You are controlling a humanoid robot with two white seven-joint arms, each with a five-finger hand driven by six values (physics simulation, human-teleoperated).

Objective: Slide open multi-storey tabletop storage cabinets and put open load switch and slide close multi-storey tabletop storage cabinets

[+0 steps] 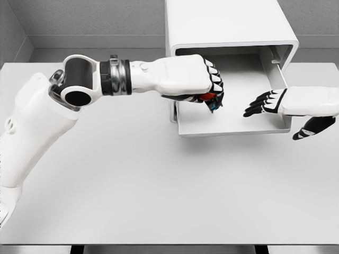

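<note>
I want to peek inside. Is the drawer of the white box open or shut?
Open. The drawer sticks out of the white cabinet toward the robot, and its pale floor shows from above.

The big boxy storage cabinet (228, 26) is plain white, and its pulled-out drawer (233, 127) is white too. The flat table (159, 185) is a pale grey-white. The left robot hand (204, 84) is white on the back with black fingers (216, 79). A small red and blue switch (211, 100) peeks out under it. The right robot hand (280, 106) is white with black fingers, too. The walls (79, 18) behind are grey.
</note>
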